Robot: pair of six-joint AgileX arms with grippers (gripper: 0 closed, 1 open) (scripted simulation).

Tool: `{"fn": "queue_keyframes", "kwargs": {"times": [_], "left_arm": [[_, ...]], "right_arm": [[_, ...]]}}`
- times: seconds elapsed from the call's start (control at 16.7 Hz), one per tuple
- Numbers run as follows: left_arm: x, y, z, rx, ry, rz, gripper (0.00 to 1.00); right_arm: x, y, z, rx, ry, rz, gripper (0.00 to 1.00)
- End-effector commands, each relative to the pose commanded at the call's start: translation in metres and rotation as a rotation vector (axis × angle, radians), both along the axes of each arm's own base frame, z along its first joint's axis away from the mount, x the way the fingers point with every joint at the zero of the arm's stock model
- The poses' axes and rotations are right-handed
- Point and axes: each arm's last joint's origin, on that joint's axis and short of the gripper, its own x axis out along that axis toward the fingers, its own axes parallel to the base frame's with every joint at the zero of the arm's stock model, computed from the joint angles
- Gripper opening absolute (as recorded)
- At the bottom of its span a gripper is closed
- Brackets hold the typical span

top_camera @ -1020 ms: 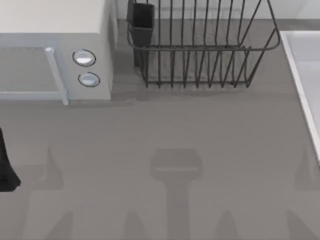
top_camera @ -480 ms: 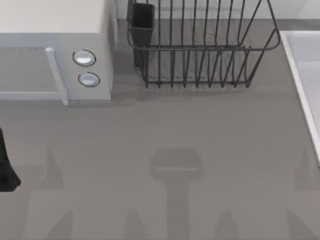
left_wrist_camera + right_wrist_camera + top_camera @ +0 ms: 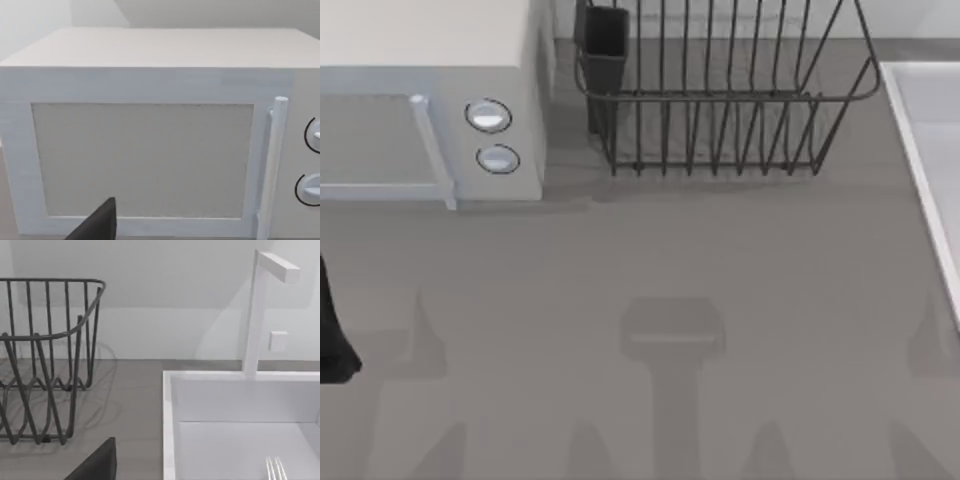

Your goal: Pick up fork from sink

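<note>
Fork (image 3: 274,467) lying down on the sink (image 3: 166,405) floor, tines just peeking up in the right wrist view, close under the basin's near edge; handle out of frame. Sink set at the table's right edge, rim (image 3: 920,150) running along the top view's right side, white faucet (image 3: 257,310) rising from its back wall. Right wrist camera facing the back wall, dish rack on its left and sink on its right, not lined up with the fork, nothing gripped yet. One dark right gripper finger (image 3: 97,462) poking into that view, well short of the fork; jaw opening: cannot tell. Left arm (image 3: 332,330) parked at the table's left edge, facing the white microwave (image 3: 150,135), one dark finger (image 3: 97,225) in its own view, touching nothing; spread likewise cannot tell. Dark wire dish rack (image 3: 720,90) standing between microwave and sink, clear of the likely path
</note>
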Motion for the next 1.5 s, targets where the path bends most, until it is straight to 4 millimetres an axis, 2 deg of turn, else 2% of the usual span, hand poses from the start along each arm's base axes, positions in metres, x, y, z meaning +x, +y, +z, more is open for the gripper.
{"fn": "queue_keyframes", "kwargs": {"times": [0.24, 0.42, 0.6, 0.84, 0.96, 1.14, 1.32, 1.5], "left_arm": [[0.000, 0.000, 0.000, 0.000, 0.000, 0.000, 1.00], [0.000, 0.000, 0.000, 0.000, 0.000, 0.000, 1.00], [0.000, 0.000, 0.000, 0.000, 0.000, 0.000, 1.00], [0.000, 0.000, 0.000, 0.000, 0.000, 0.000, 1.00], [0.000, 0.000, 0.000, 0.000, 0.000, 0.000, 1.00], [0.000, 0.000, 0.000, 0.000, 0.000, 0.000, 1.00], [0.000, 0.000, 0.000, 0.000, 0.000, 0.000, 1.00], [0.000, 0.000, 0.000, 0.000, 0.000, 0.000, 1.00]], "right_arm": [[0.009, -0.003, 0.036, -0.022, 0.131, -0.022, 1.00], [0.030, -0.006, 0.073, -0.042, 0.279, -0.042, 1.00], [0.068, -0.013, 0.109, -0.059, 0.459, -0.061, 1.00], [0.144, -0.031, 0.136, -0.071, 0.725, -0.075, 1.00], [0.186, -0.043, 0.137, -0.070, 0.859, -0.076, 1.00], [0.248, -0.065, 0.120, -0.060, 1.053, -0.070, 1.00], [0.299, -0.087, 0.086, -0.041, 1.227, -0.055, 1.00], [0.334, -0.106, 0.046, -0.018, 1.372, -0.037, 1.00]]}}
